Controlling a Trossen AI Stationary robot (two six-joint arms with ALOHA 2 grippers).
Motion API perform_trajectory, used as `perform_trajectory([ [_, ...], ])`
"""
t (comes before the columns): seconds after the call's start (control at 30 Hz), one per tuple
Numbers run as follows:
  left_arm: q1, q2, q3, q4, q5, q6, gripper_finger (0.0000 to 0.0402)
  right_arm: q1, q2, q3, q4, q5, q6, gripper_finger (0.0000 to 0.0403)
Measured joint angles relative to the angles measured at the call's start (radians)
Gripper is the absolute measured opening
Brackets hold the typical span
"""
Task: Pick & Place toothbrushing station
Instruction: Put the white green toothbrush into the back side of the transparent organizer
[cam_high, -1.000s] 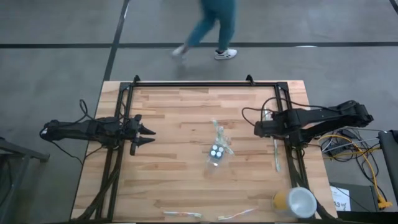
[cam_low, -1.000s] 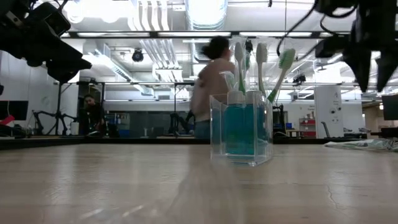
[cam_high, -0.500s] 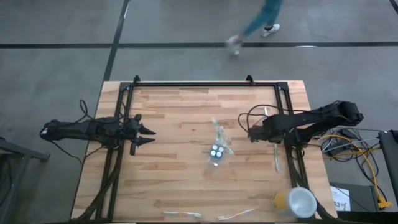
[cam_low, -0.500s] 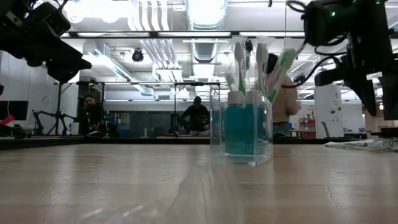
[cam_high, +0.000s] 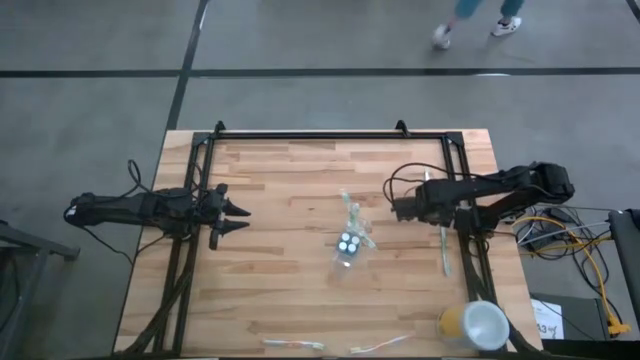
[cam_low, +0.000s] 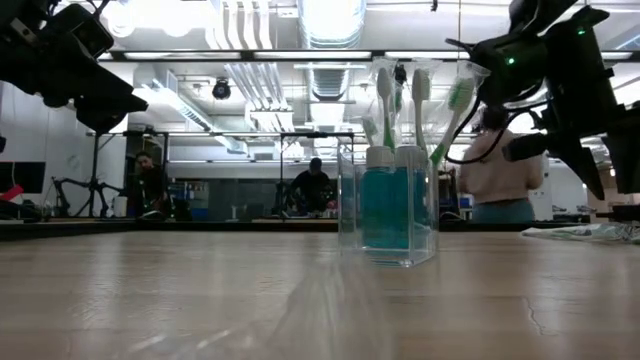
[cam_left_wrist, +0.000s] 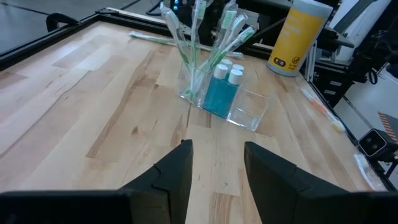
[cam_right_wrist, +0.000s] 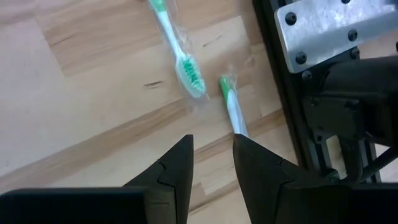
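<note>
The toothbrushing station is a small clear plastic cup (cam_high: 350, 245) that stands on its base at the table's middle. It holds several white-and-green toothbrushes (cam_low: 420, 100) upright and small tubes with white round caps (cam_left_wrist: 229, 70). My left gripper (cam_high: 240, 212) is open and empty, level above the table's left part, pointing at the cup (cam_left_wrist: 217, 93). My right gripper (cam_high: 395, 208) is open and empty, above the table to the right of the cup. In the right wrist view (cam_right_wrist: 211, 168) it hangs over two loose toothbrushes (cam_right_wrist: 186, 71).
A loose toothbrush (cam_high: 443, 248) lies along the right rail (cam_high: 462, 240). Two more toothbrushes (cam_high: 295, 344) lie at the near edge. A yellow cup with a white top (cam_high: 475, 325) stands at the near right corner. A person walks on the floor beyond the table's far edge.
My right gripper has gone down toward the table and has tipped. The cup and my left arm have kept still. A person has walked past behind the table.
</note>
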Motion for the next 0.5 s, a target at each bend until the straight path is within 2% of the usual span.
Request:
perform_trajectory([
  [0.27, 0.000, 0.000, 0.000, 0.000, 0.001, 0.000, 0.0149, -0.059, -0.001, -0.023, 0.095, -0.015, -0.076, 0.0107],
  [0.5, 0.000, 0.000, 0.000, 0.000, 0.001, 0.000, 0.0149, -0.075, 0.000, -0.106, 0.175, -0.053, -0.112, 0.0107],
])
